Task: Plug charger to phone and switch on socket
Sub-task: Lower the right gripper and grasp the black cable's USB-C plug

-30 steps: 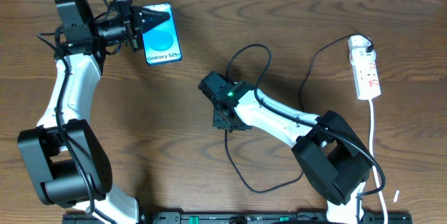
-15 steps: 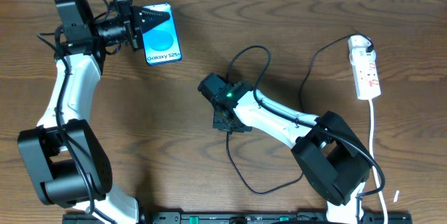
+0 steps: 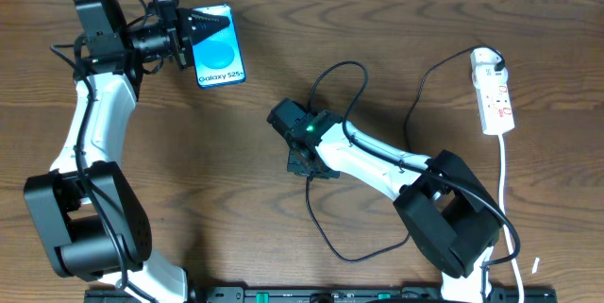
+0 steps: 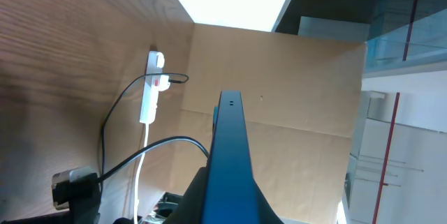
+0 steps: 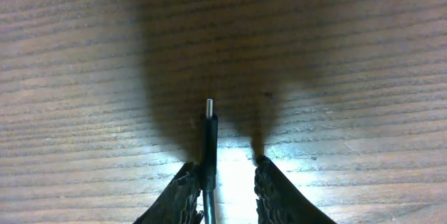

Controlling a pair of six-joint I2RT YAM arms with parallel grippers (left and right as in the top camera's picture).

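Two hazards: right gripper (image 5: 223, 167), jaws apart, has the charger (image 5: 209, 137) beside one finger, so closing may flick it aside; left gripper (image 3: 209, 27), clamped on the phone (image 3: 222, 58), may tilt it.

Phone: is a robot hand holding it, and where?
Yes, the left gripper pinches the phone at its end away from the white words.

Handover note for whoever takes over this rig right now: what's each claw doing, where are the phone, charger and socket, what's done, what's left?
Left claw: shut on the phone, back left, screen facing up.
Right claw: open, mid-scene; the charger's plug tip sits between its jaws, not clamped.
Socket: far right; switch position unreadable.
Done: phone grasped.
Left: grip the plug, push it into the phone, switch the socket on.
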